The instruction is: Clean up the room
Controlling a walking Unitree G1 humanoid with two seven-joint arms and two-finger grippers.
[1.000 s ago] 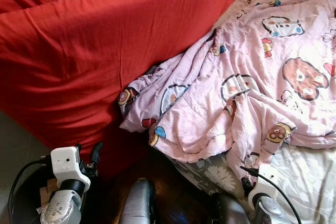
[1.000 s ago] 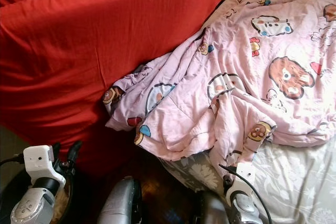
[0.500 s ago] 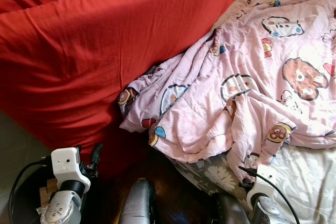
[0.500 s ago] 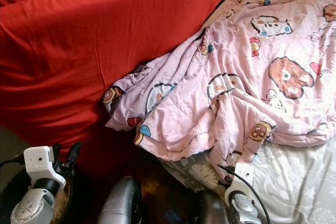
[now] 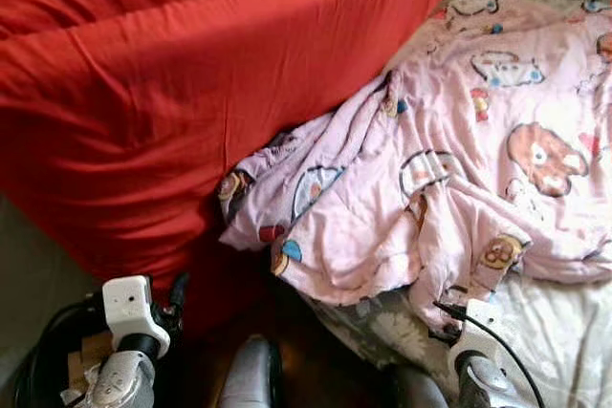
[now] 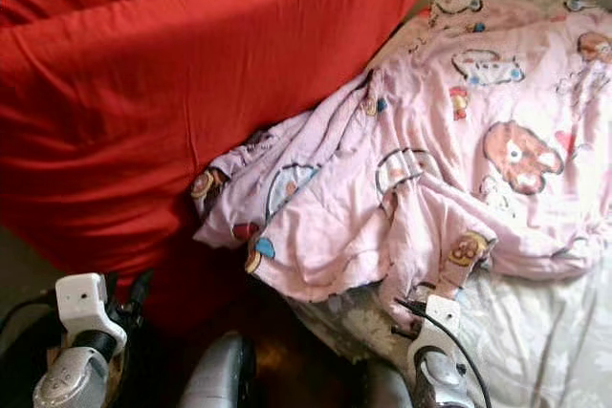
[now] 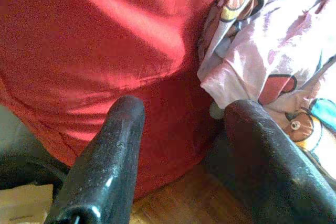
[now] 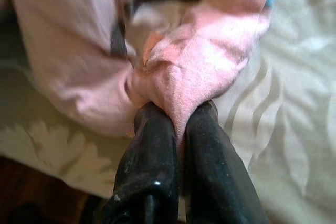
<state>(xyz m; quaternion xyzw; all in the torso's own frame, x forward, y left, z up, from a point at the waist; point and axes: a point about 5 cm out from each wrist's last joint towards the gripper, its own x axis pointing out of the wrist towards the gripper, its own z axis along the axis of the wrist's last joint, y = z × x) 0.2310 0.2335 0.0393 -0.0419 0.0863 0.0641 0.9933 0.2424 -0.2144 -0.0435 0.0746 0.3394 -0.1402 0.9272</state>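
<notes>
- Blanket [image 5: 459,160], pink with cartoon bears and cats, lies rumpled across the bed, spreading away from the right gripper [image 8: 178,109] and up toward the far corner.
- The right gripper sits at the blanket's near edge; its two black fingers [image 8: 152,156] are pressed together on a bunched fold of the pink cloth, which bulges out just beyond the fingertips.
- Under that pinched fold, on both sides of the right gripper, lies the pale sheet [image 8: 294,129] with a grey leaf pattern.
- The left gripper [image 7: 181,111] hangs high over the wooden floor [image 7: 173,198], its fingers [image 7: 105,161] spread apart with nothing between them.
- Straight ahead of the left gripper stands a large red cushion [image 5: 191,93], leaning against the side of the bed; the blanket's hanging corner drapes just beside it, toward the right gripper's side.
- Black cable [image 5: 43,355] loops beside the left arm.
</notes>
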